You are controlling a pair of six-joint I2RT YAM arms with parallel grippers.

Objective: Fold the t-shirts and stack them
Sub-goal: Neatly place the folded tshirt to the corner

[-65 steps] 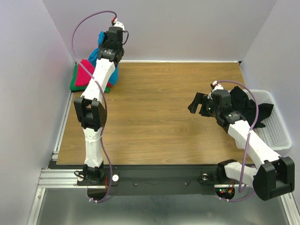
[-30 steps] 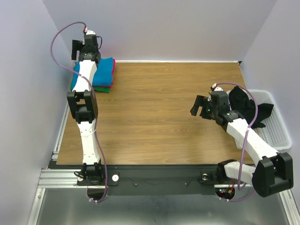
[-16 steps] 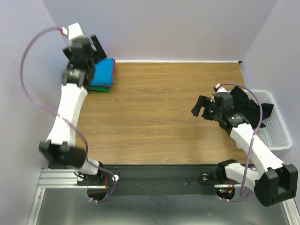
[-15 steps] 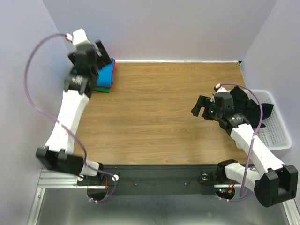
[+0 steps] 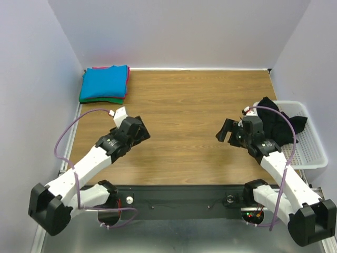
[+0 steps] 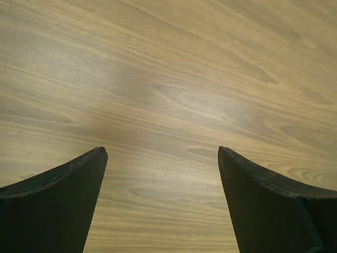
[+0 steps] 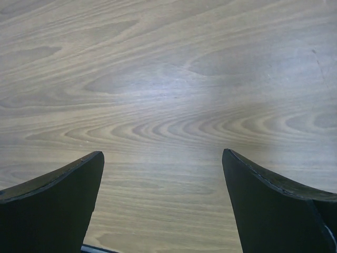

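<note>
Folded t-shirts stacked at 10 o'clock corner of tbl (image 5: 184, 105): blue t-shirt (image 5: 105, 82) on top, pinkish red t-shirt (image 5: 128, 79) showing only as an edge under it, green t-shirt (image 5: 102, 100) at bottom. L gripper (image 5: 140, 132) at approx 8 o'clock over bare wood, fingers (image 6: 58, 211) spread wide, nothing btwn them. R gripper (image 5: 227, 132) at approx 4 o'clock, likewise released, holding nothing, well apart from stack. White mesh basket (image 5: 310, 155) beside tbl's 3 o'clock edge w/ black cloth (image 5: 279, 122) in it.
</note>
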